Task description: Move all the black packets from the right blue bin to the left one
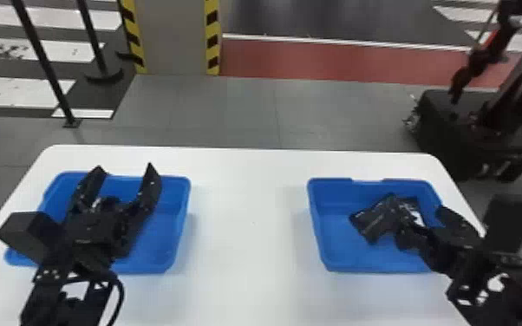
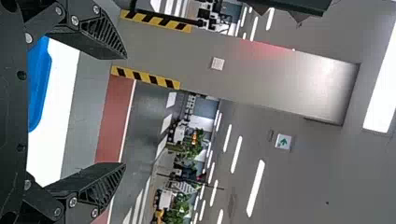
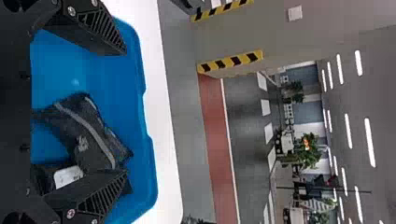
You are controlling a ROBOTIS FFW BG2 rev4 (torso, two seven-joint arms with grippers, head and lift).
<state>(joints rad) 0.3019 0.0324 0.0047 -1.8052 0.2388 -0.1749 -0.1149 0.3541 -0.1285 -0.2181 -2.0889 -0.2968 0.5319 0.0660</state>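
Black packets (image 1: pixel 370 221) lie in right bin (image 1: pixel 342 253), lower right; right gripper (image 1: pixel 420 224) there, jaws open. Left gripper (image 1: pixel 125 173) is lower left; jaws open.

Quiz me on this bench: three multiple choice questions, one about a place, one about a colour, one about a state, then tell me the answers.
1. Where do the visible black packets lie?
A) left bin
B) floor
C) right bin

2. What colour is the table?
A) white
B) red
C) green

3. How is the left pincer?
A) shut on a packet
B) open
C) shut, empty

Key:
1 C, they rest inside its walls.
2 A, its bare top shows between the bins.
3 B, its fingers stand wide apart.
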